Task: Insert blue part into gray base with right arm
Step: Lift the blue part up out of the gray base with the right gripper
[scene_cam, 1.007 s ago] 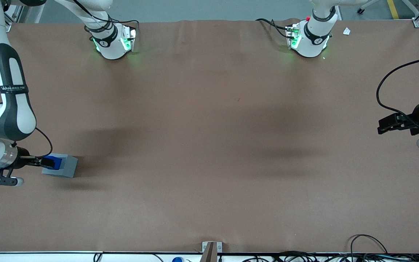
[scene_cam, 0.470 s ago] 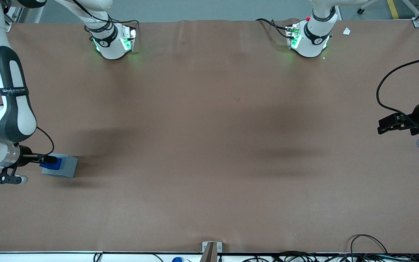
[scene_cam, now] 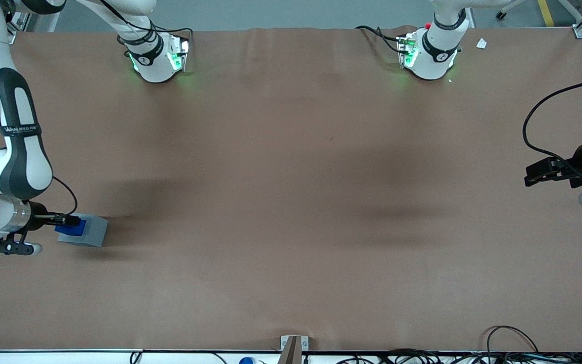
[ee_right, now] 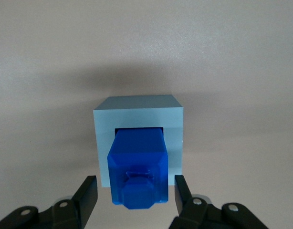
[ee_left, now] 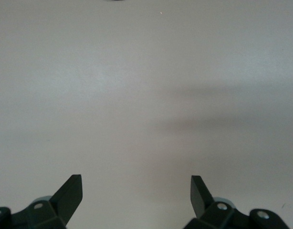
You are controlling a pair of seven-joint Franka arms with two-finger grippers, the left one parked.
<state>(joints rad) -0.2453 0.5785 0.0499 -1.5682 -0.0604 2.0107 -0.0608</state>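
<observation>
- We see the white jointed right arm with black panels (scene_cam: 15, 151) bent at its elbow near the working arm's end of the brown-covered bench (scene_cam: 291, 202), its forearm dropping toward the bench surface and its wrist pointing down.
- Its black two-finger pincer (scene_cam: 68, 221) points down over the light gray boxy base (scene_cam: 91, 231), which rests on the bench close to that same end edge, about midway between the edge nearest the front camera and the edge where the arm bases stand.
- In the right wrist view we find the small bright blue plastic part (ee_right: 138, 167) sitting in the square socket of the gray base (ee_right: 139, 114), its upper body standing proud of the top face and its raised stub facing the camera.
- The pincer (ee_right: 135, 195) is spread: its fingers (ee_right: 87, 193) stand on either side of the blue part with a visible gap on each side, touching nothing.
- From the front we see the blue part (scene_cam: 68, 226) at the base's side nearest the arm.
</observation>
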